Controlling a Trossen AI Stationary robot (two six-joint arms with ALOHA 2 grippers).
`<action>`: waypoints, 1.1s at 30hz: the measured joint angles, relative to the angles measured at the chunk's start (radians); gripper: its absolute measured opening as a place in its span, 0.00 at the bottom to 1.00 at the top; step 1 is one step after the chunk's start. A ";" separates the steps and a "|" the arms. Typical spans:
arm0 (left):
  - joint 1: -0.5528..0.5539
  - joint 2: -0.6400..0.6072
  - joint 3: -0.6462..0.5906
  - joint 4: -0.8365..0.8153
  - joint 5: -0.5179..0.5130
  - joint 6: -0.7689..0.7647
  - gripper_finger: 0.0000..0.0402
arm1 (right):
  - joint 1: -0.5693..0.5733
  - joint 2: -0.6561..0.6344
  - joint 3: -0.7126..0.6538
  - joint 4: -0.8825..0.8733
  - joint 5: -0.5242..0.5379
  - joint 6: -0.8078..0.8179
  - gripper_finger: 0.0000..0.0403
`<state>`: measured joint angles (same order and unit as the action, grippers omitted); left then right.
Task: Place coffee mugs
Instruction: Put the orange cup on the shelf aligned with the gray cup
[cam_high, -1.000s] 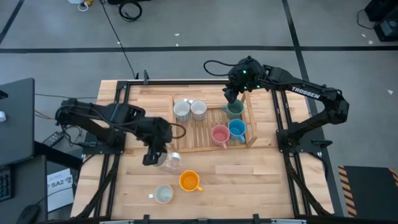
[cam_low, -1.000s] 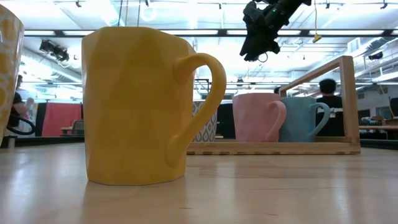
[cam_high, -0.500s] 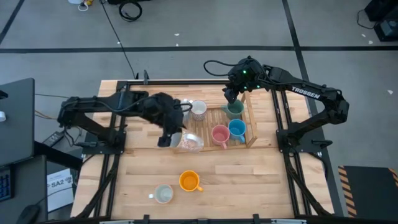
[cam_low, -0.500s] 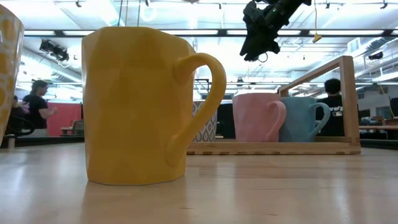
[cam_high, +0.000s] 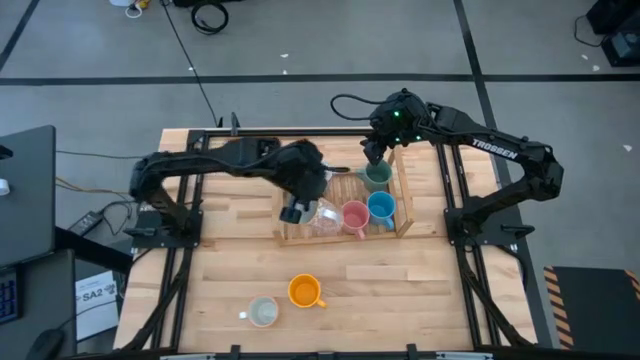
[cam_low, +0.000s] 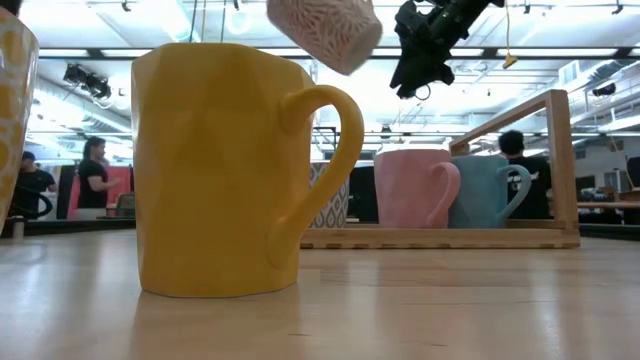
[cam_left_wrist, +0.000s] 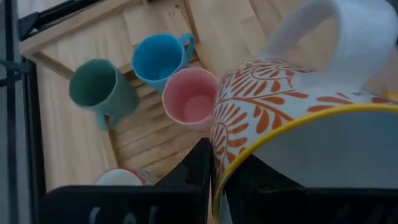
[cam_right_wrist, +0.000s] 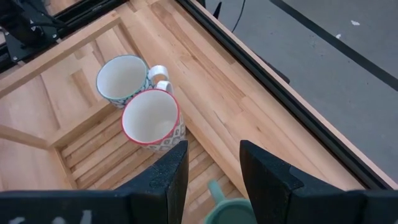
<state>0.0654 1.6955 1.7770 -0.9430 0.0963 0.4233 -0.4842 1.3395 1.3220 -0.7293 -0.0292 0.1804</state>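
Orange leaf patterning on white, with a yellow rim band, is covering the patterned mug (cam_left_wrist: 292, 118) that the left tool (cam_high: 296, 211) is gripping by its rim. In the left wrist view its white handle is arching away from the camera, and one dark finger (cam_left_wrist: 200, 168) is pressing against the outer wall. In the low view the mug is hanging tilted in the air, base lowermost and leaning toward the right tool. From above it is sitting over the front left part of the slatted wooden tray (cam_high: 403, 200), just beside the pink mug (cam_high: 354, 216).

The pink mug and the blue mug (cam_high: 381, 208) are standing upright side by side inside the tray near its front rail, mouths up; in the low view both handles are pointing to the right. The green mug (cam_high: 377, 176) is standing behind the blue one, near the tray's right wall. Two whitish mugs are standing together at the tray's back left: one with a teal rim (cam_right_wrist: 122, 79) and one with a red rim (cam_right_wrist: 151, 117), touching each other.

The right tool (cam_high: 373, 152) is hovering above the green mug with its fingers parted and nothing between them.

On the bare counter (cam_high: 420, 290), the orange mug (cam_high: 304, 291) is standing upright with its handle pointing toward the counter's right side, and a pale grey mug (cam_high: 262, 312) is standing near it, its handle pointing left. People are showing in the room beyond.
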 joint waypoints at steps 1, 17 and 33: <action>0.000 0.029 0.035 -0.019 0.001 0.021 0.09 | -0.003 -0.002 0.000 -0.005 -0.001 0.000 0.37; -0.008 0.341 0.308 -0.243 -0.153 0.348 0.09 | -0.055 -0.037 0.000 -0.082 -0.001 -0.046 0.37; -0.038 0.394 0.308 -0.245 -0.237 0.516 0.09 | -0.055 -0.037 0.000 -0.078 0.000 -0.046 0.37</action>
<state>0.0269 2.0899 2.0850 -1.1878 -0.1411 0.9394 -0.5392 1.3025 1.3220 -0.8073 -0.0292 0.1349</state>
